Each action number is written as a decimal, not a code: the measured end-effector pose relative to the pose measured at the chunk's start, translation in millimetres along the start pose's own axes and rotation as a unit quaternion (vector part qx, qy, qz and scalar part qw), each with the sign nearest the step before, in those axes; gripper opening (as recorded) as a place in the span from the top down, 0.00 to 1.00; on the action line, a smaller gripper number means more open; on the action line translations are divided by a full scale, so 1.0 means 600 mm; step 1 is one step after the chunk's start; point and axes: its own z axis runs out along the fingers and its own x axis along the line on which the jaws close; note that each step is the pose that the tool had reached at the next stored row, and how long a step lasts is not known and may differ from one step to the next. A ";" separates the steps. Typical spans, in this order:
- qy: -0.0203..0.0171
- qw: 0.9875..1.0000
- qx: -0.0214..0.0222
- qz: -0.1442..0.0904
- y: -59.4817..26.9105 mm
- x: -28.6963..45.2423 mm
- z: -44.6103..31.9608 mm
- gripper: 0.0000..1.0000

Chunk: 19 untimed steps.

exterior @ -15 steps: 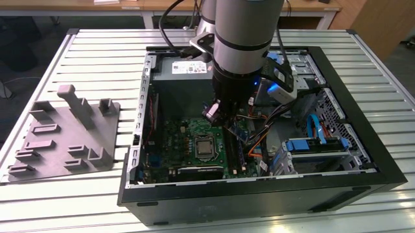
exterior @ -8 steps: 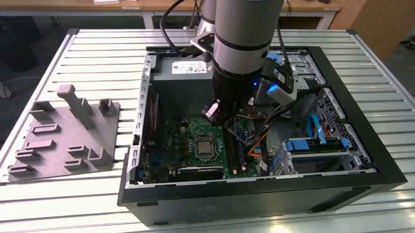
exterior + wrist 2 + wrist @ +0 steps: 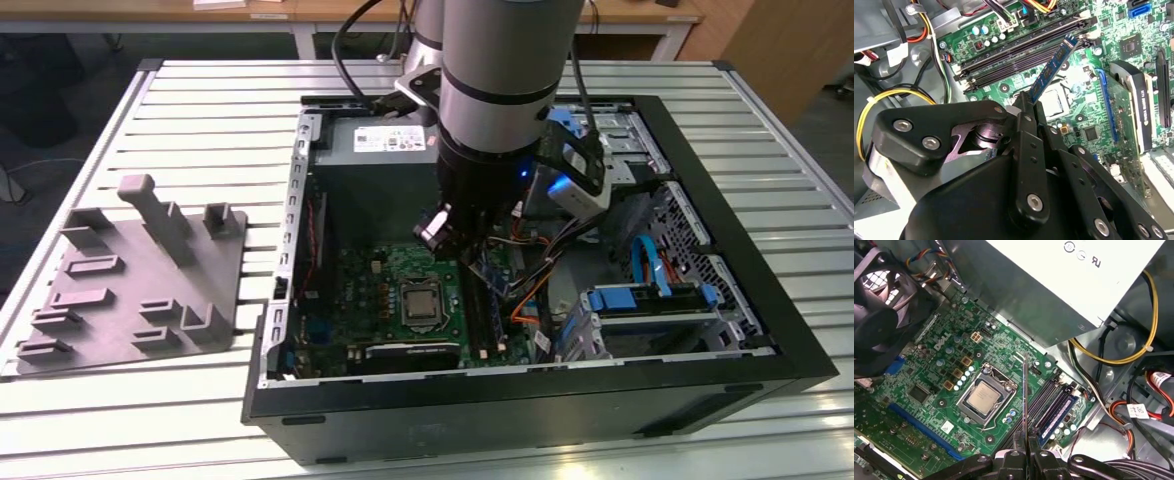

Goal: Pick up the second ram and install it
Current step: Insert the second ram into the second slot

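Note:
My gripper (image 3: 461,245) is down inside the open computer case (image 3: 747,300), above the green motherboard (image 3: 360,300). It is shut on the second ram (image 3: 1051,67), a thin greenish-blue stick that sticks out past the fingertips. In the first wrist view the ram (image 3: 1025,395) shows edge-on as a thin dark line rising from the gripper (image 3: 1025,447). The stick hangs above the board, beside the CPU socket (image 3: 985,397) and close to the long black memory slots (image 3: 1054,400), apart from them. In the second wrist view the gripper (image 3: 1029,102) holds the stick tilted toward the slots (image 3: 1019,50).
A grey moulded fixture tray (image 3: 134,290) lies on the slatted table at the exterior view's left. Inside the case are the power supply (image 3: 1064,285), a black fan (image 3: 879,325), an expansion card (image 3: 1134,110), loose yellow and orange cables (image 3: 1134,355) and a drive cage (image 3: 654,300).

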 end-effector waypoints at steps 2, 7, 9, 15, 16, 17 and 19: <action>0.000 1.000 0.000 0.005 0.000 0.000 0.000 0.86; 0.000 1.000 0.001 0.019 0.000 0.000 0.000 0.86; -0.001 1.000 0.001 0.024 0.000 0.000 0.000 0.86; -0.001 0.999 0.002 0.039 0.000 0.000 0.001 0.86; -0.001 0.999 0.002 0.042 0.000 0.000 0.001 0.86; -0.001 0.999 0.002 0.045 0.000 0.000 0.001 0.86; -0.001 0.999 0.002 0.050 0.000 0.000 0.001 0.86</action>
